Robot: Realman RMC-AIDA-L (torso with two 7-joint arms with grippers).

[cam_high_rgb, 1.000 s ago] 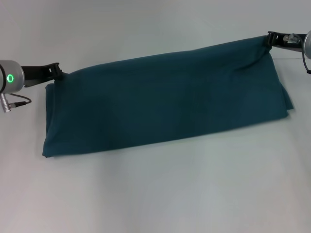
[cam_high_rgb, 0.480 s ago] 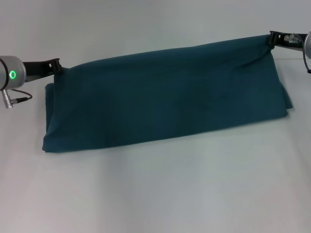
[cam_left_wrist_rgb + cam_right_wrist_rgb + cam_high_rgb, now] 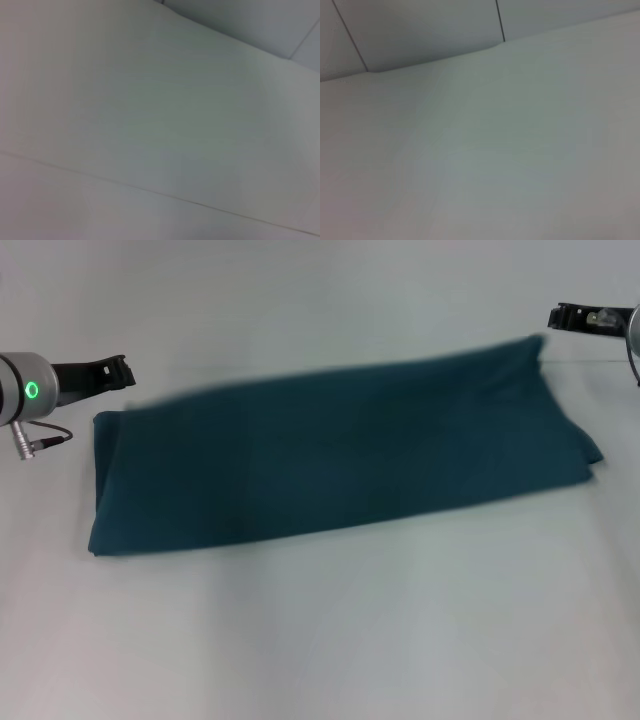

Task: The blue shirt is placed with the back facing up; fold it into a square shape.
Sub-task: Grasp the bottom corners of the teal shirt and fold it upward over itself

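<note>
Both claws have let go of the blue shirt (image 3: 340, 455). Half a second ago the left claw (image 3: 124, 370) pinched the far corner on its side and the right claw (image 3: 553, 317) pinched the opposite far corner, holding that long edge raised. Now the far edge has dropped and smears with motion as it settles, and each claw stands clear of the cloth with bare surface (image 3: 330, 640) between its tip and the fabric. The fingers of both are too small and edge-on to show how they stand, so I cannot tell whether they are apart or together; neither has anything in it. The wrist views show only pale surface and wall, no cloth.

In my judgement this marks one fold as finished: the shirt lies as a long, narrow doubled band, plain side up, with no lettering visible. It is still far from a square, so at least one crosswise fold looks necessary, bringing one short end over toward the other.

The band stretches between the two claws. Its far left corner sits just below and beside the left claw's tip, and its other far corner sits just below and inward of the right claw's tip. The bulk of the cloth lies toward the robot from both.
</note>
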